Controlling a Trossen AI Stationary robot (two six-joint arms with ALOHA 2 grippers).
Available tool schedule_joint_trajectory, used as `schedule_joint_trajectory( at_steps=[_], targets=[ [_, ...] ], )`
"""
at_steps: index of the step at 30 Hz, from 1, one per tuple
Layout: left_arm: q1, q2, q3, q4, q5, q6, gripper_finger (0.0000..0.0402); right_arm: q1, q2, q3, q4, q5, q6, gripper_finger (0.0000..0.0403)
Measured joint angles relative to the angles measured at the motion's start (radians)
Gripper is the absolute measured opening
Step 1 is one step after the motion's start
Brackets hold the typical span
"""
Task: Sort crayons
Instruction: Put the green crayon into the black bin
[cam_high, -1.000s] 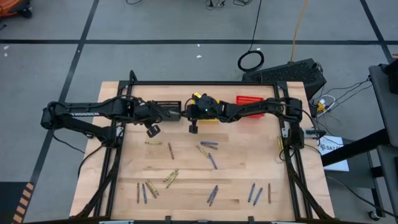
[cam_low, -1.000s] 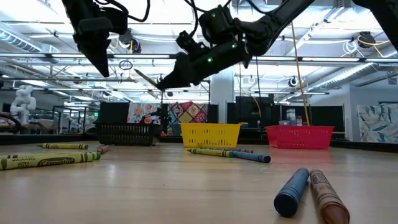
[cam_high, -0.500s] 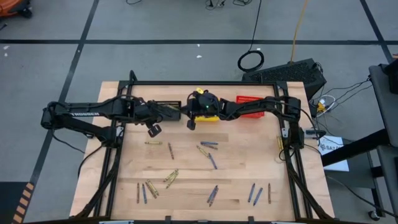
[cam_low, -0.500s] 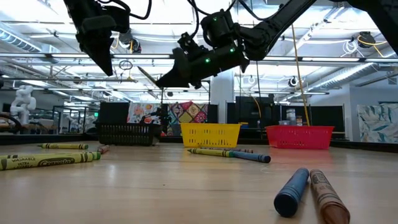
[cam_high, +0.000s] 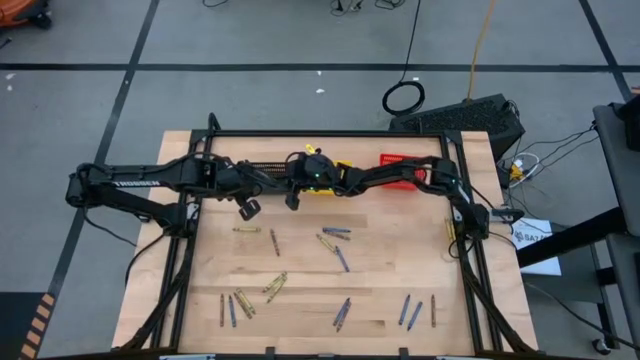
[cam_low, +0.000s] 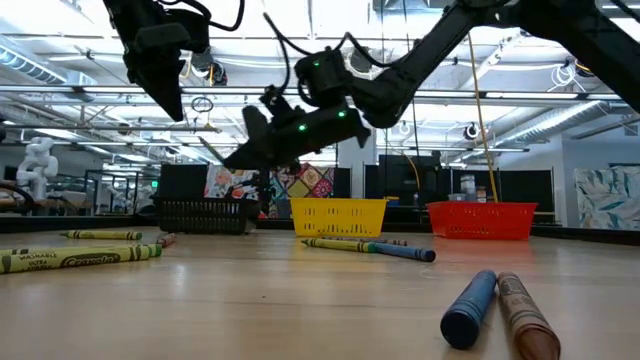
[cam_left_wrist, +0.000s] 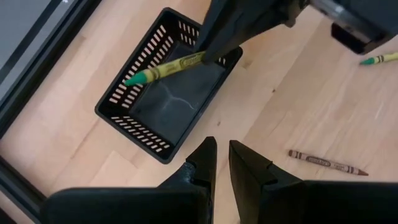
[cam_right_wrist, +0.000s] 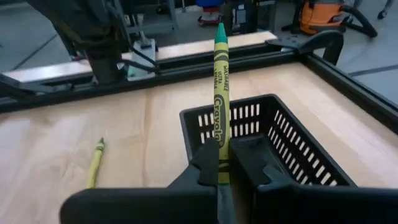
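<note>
My right gripper (cam_high: 293, 199) reaches across from the table's right and is shut on a yellow-green crayon (cam_right_wrist: 219, 93). The crayon's pointed tip (cam_left_wrist: 134, 79) hangs over the black basket (cam_left_wrist: 127, 123) at the table's far edge. My left gripper (cam_left_wrist: 222, 150) hovers beside it, a little nearer and above the basket's near side. Its fingers point steeply down with a narrow gap and nothing between them. Several more crayons (cam_high: 335, 232) lie flat on the wooden table. My right gripper pinches the crayon's blunt rear end (cam_right_wrist: 219, 152) between its two fingers. The fingers come nearly level from the table's right and lie along the crayon. The crayon sticks out past the fingertips toward the table's left, lifted clear above the black basket.
A yellow basket (cam_low: 338, 215) and a red basket (cam_low: 480, 218) stand to the right of the black one along the far edge. The right arm passes over the yellow basket. Loose crayons lie mid-table (cam_high: 273, 242) and in a row near the front edge (cam_high: 408, 310). A brownish-red crayon (cam_left_wrist: 326, 163) lies near the left gripper.
My right gripper has carried the crayon toward the table's left edge and a little down, from over the black basket's right part to further over it. Its wrist has rolled on the way. It has stayed shut on the crayon.
</note>
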Motion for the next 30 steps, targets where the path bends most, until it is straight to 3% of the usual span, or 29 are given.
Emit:
schedule_joint_trajectory(
  at_steps=[9,12,30],
  targets=[
    [0.0,0.0,0.0,-0.002,0.002,0.001,0.0044,-0.027,0.012,0.11,-0.281,-0.004,-0.123,0.0],
    [0.0,0.0,0.0,-0.001,0.002,0.0,0.0044,-0.037,0.012,0.126,-0.338,-0.069,-0.132,0.0],
    [0.0,0.0,0.0,0.002,0.002,0.003,0.0044,-0.047,0.018,0.126,-0.374,-0.075,-0.175,0.0017]
  ],
)
